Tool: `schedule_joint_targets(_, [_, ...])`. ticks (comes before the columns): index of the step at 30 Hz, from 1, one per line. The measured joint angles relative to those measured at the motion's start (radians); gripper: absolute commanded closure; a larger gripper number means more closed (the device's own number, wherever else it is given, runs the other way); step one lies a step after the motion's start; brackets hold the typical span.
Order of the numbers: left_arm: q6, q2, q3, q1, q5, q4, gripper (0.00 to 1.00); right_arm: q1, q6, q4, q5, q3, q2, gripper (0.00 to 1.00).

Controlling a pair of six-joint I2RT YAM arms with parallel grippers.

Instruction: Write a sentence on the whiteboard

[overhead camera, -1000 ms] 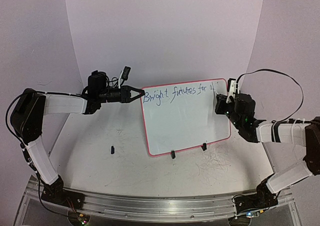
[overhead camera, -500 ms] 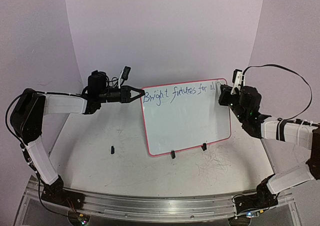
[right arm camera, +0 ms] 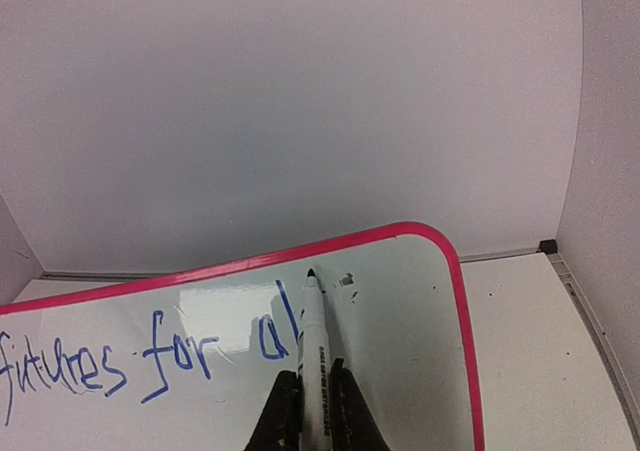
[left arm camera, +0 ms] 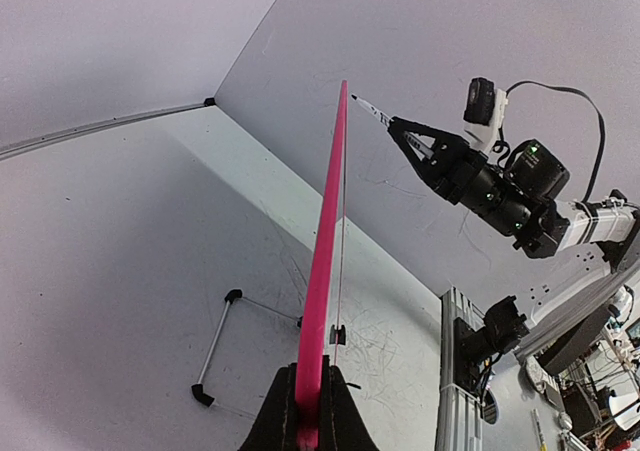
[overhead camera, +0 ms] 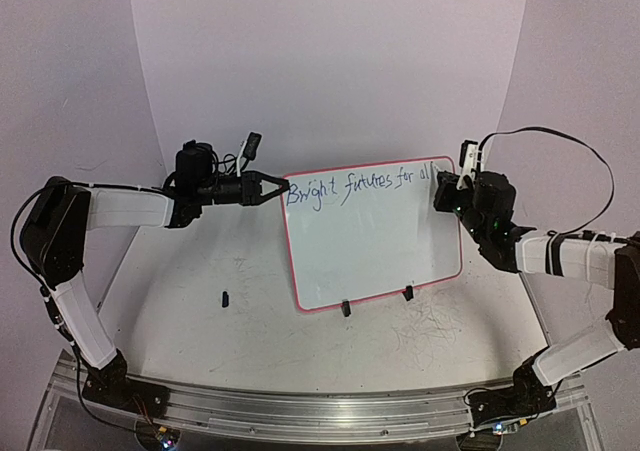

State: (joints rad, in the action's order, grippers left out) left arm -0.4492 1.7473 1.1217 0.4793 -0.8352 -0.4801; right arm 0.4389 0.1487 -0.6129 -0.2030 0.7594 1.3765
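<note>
The left tool (overhead camera: 274, 188) clamps the whiteboard (overhead camera: 375, 256) by its left rim; the right tool (overhead camera: 443, 193) grips a marker (right arm camera: 317, 341), its tip at the sentence (overhead camera: 355, 186) end

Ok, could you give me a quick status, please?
Left tool shut on whiteboard rim. Right tool shut on marker, tip by sentence end, "al". Nothing in the way.

white table (overhead camera: 180, 356), whiteboard (overhead camera: 375, 256) and black piece (overhead camera: 225, 298) atop
</note>
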Motion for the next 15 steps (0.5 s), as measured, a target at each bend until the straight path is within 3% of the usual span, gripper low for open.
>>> schedule_joint_targets(15, [0.000,0.000,0.000,0.000,0.000,0.001,1.00,-0.002,-0.001,-0.015,0.009,0.006,0.032,1.00])
